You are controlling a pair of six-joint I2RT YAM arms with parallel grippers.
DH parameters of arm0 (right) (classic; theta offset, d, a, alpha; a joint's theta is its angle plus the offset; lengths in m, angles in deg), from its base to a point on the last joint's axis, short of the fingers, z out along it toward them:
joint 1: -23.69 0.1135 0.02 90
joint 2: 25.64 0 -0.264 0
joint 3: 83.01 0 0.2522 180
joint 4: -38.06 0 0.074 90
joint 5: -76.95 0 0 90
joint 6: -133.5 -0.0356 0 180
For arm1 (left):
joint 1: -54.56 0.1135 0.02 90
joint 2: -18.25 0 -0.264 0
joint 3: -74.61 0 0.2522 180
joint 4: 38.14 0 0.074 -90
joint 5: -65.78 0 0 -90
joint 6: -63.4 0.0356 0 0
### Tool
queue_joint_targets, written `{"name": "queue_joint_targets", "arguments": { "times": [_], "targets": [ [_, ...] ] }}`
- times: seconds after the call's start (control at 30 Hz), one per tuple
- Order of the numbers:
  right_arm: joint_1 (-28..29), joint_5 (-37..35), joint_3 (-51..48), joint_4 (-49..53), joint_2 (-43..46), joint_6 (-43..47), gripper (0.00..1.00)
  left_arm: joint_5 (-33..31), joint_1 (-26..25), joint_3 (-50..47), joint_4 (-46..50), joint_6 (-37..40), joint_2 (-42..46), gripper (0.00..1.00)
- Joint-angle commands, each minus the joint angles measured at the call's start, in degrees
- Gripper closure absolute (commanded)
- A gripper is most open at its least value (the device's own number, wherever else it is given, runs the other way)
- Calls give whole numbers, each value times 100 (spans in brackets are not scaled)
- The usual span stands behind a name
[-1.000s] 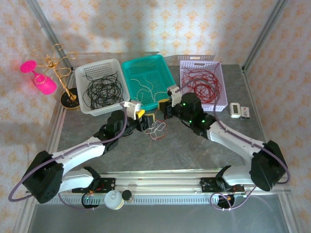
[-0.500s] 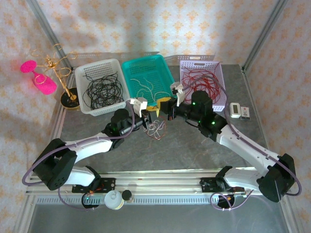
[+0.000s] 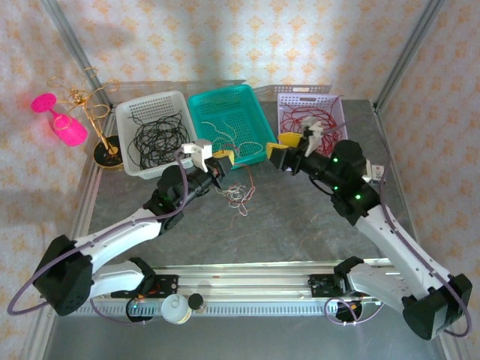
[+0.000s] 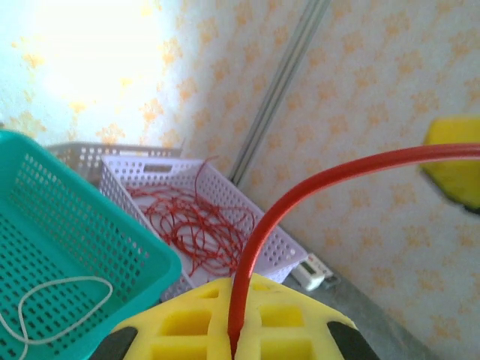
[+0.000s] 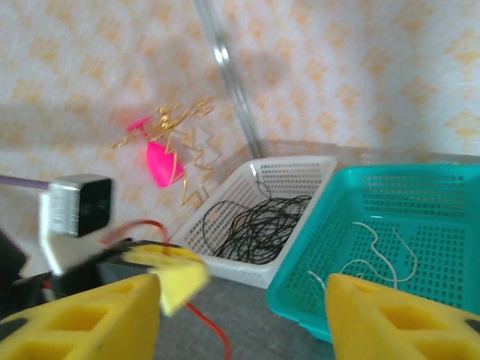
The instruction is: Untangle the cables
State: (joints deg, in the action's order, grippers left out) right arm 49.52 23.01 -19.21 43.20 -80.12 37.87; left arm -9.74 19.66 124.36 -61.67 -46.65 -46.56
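Writing: the only likely spot was the small white gadget (image 4: 311,271) past the lilac basket, and its print was too blurry to read.
White basket (image 3: 150,99): sat to the outer side of the left gripper (image 3: 220,165), with a loose heap of black cables (image 3: 157,139) in it.
Teal basket (image 3: 221,93): right behind the left gripper's tips, with a few thin white cables (image 3: 225,129) on its floor.
Lilac basket (image 3: 307,96): just behind the right gripper (image 3: 276,156), holding a tangle of red cables (image 4: 191,229).
Left gripper: clenched on a red cable (image 4: 300,191). In the wrist view the strand came up out of the yellow pads and arched over toward the right gripper's yellow finger (image 4: 454,161). Couldn't tell if it touched that finger.
Right gripper: released, with its yellow fingers spread wide in its own wrist view and nothing between them.
Clump (image 3: 238,196): a small red and white knot lay on the table just beside the left gripper's tips, on the side nearer the arm bases and a bit toward the right gripper.
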Motion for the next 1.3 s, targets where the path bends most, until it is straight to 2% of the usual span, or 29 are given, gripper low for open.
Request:
{"name": "queue_joint_targets", "arguments": {
  "times": [0.0, 0.1, 0.23, 0.33, 0.43, 0.57, 0.67, 0.77, 1.03, 1.13, 1.27],
  "targets": [
    [-156, 373, -606, -805, 159, -419, 33, -209, -100, 426, 688, -43, 498, 100],
    [-162, 424, -1051, -1570, -10, -1166, 28, -77, -166, 772, 1143, 27, 822, 100],
    [-136, 1510, -1289, -2278, -583, -1412, 35, 61, -202, 1238, 1614, 81, 1046, 100],
    [21, 1487, -1737, -2773, -591, -518, 36, 140, -201, 1569, 1900, 124, 1102, 100],
    [273, 1666, -2202, -3461, -577, 837, 34, 234, -206, 1845, 2133, 163, 1084, 100],
    [626, 1970, -2343, -3523, -805, 2726, 33, 284, -205, 2086, 2351, 212, 1017, 100],
    [930, 2107, -2285, -3513, -955, 3503, 33, 298, -203, 2179, 2450, 238, 980, 100],
    [1310, 1811, -2163, -3517, -1172, 4096, 32, 319, -207, 2228, 2484, 236, 930, 100],
    [1871, 1280, -1381, -3597, -2387, 4893, 35, 304, -204, 2347, 2545, 217, 892, 100],
    [1986, 1301, -1190, -3796, -2886, 4833, 40, 219, -203, 2453, 2562, 232, 907, 100],
    [1969, 1321, -1418, -4777, -3463, 4219, 48, 104, -206, 2718, 2404, 256, 918, 100]
  ]
}}
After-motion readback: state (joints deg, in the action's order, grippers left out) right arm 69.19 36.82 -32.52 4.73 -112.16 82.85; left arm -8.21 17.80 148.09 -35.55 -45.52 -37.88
